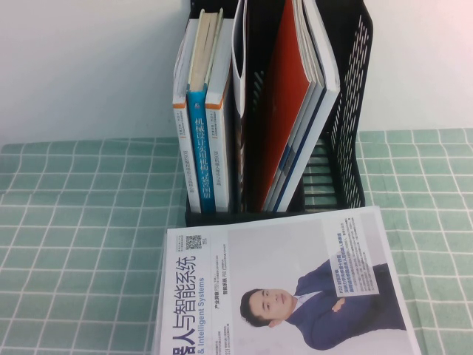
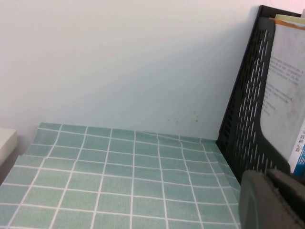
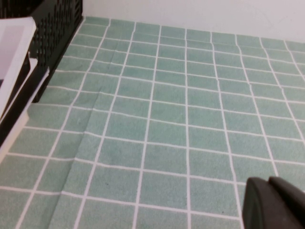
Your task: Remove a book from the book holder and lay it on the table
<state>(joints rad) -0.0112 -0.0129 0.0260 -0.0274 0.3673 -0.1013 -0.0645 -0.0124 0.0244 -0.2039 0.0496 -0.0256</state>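
Office-type desk; book holder (image 1: 347,111), mags

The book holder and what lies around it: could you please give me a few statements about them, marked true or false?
1. A magazine showing a man in a navy suit lies flat on the table before the book holder. True.
2. The holder is empty. False: books and magazines stand upright in it.
3. A red-covered magazine stands in the holder. True.
4. The right gripper holds a book. False: it is shut above bare cloth.
5. The left gripper is inside the holder. False: it is outside, beside the perforated side wall.
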